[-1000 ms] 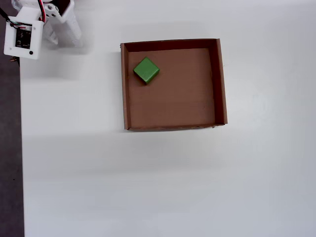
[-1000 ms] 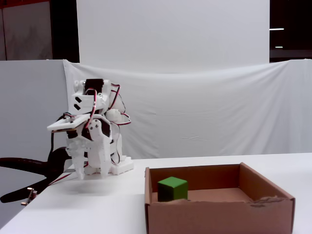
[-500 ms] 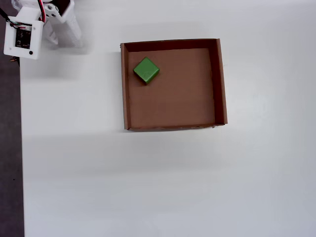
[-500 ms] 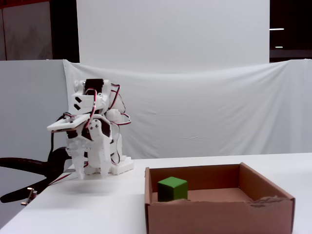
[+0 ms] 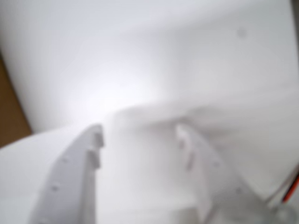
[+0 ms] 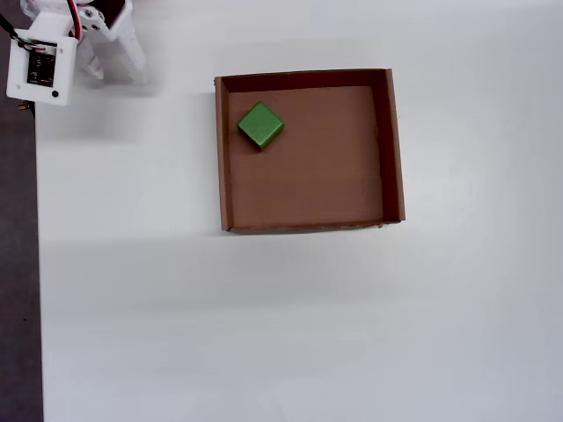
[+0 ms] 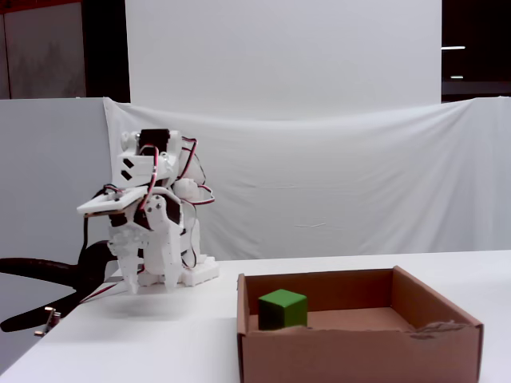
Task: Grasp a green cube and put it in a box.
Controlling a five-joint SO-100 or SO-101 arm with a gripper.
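Already the green cube (image 6: 260,126) is sitting inside the box (image 6: 394,149), near one corner, while the tool (image 7: 148,281) is hanging empty with fingers slightly parted, well away over the surface (image 6: 264,334), so keeping clear looks wisest.

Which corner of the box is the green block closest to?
In the overhead view, the green cube sits nearest the upper-left corner of the box, the corner on the arm's side. The other three corners have only bare cardboard floor near them.

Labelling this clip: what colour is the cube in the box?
Bright green; the cube shows best in the overhead view, resting inside the brown box.
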